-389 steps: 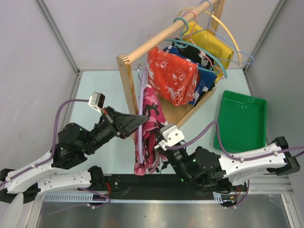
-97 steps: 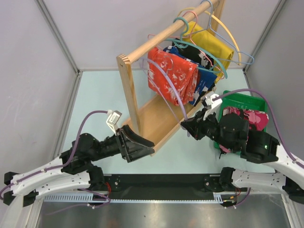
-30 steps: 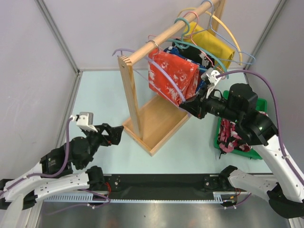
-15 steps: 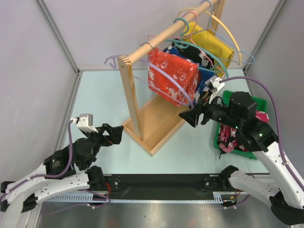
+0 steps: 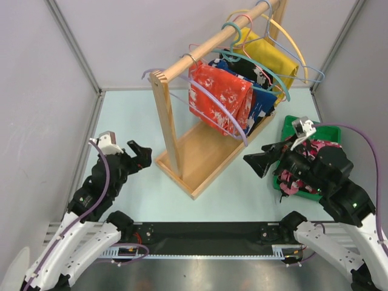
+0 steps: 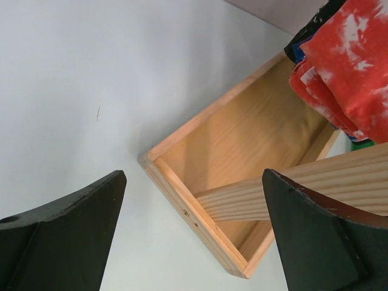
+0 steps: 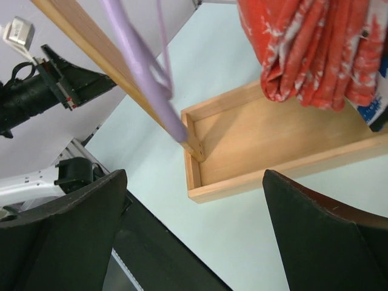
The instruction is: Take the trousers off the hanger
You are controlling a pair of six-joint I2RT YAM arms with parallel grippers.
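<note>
The pale lilac hanger (image 5: 242,130) hangs bare on the near end of the wooden rail, slanting down across the orange-red garment (image 5: 219,97); in the right wrist view the hanger (image 7: 136,45) crosses the upper left. The pink camouflage trousers (image 5: 324,147) lie bunched in the green tray (image 5: 292,124), partly hidden by my right arm. My right gripper (image 5: 260,162) (image 7: 194,242) stands open and empty, just right of the rack base and below the hanger's low end. My left gripper (image 5: 139,154) (image 6: 194,242) is open and empty, left of the rack's near corner.
The wooden rack (image 5: 200,160) stands mid-table, its base tray (image 6: 242,151) ahead of my left fingers. The rail also carries a blue-black garment (image 5: 260,106) on a teal hanger and a yellow one (image 5: 273,57). Grey walls close in left and right.
My right gripper opened, let go of the lilac hanger and drew back down towards the tray. The hanger stays hooked on the rail. My left arm pulled back a long way.
</note>
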